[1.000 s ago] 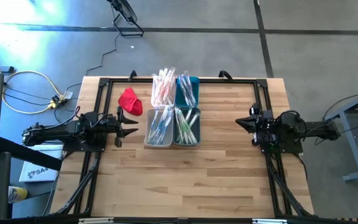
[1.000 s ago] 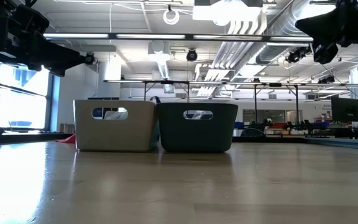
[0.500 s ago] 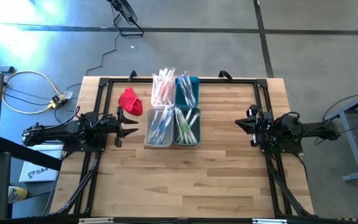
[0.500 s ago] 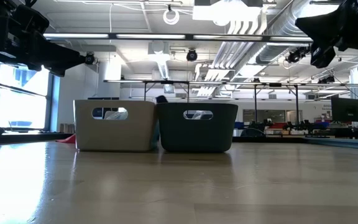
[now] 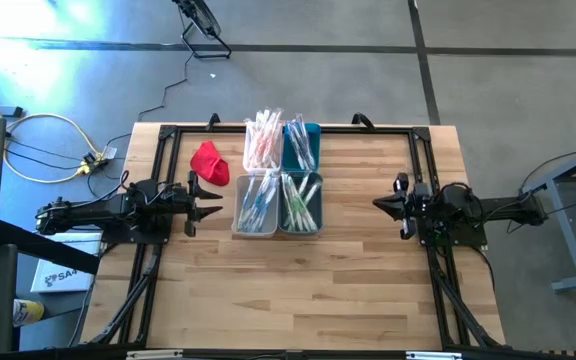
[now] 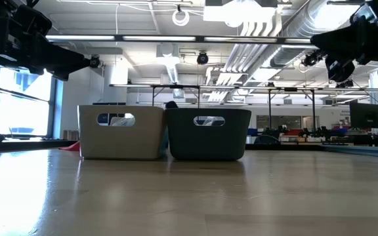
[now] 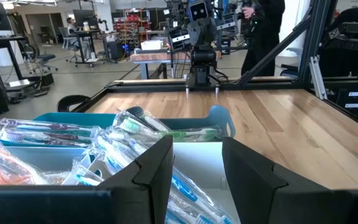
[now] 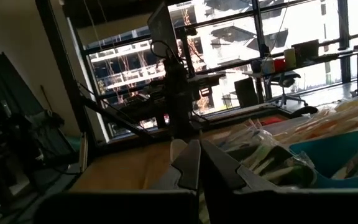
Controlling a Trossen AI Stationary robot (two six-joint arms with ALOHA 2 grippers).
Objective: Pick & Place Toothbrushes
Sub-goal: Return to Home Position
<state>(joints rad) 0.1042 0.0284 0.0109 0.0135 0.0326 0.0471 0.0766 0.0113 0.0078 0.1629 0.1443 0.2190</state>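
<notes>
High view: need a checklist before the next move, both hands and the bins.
1. Left hand open and empty: ok.
2. Right hand shut, nothing held: ok.
3. Both hands apart from the bins: ok.
4. Toothbrushes all in bins, none loose on the table: ok.
5. Red cloth clear of the left hand: ok, though they lie close.

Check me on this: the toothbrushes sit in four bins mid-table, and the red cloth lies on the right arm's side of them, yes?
Not quite. The high view shows the red cloth on the left arm's side of the bins, near the left gripper. The toothbrushes do sit in four bins mid-table.
</notes>
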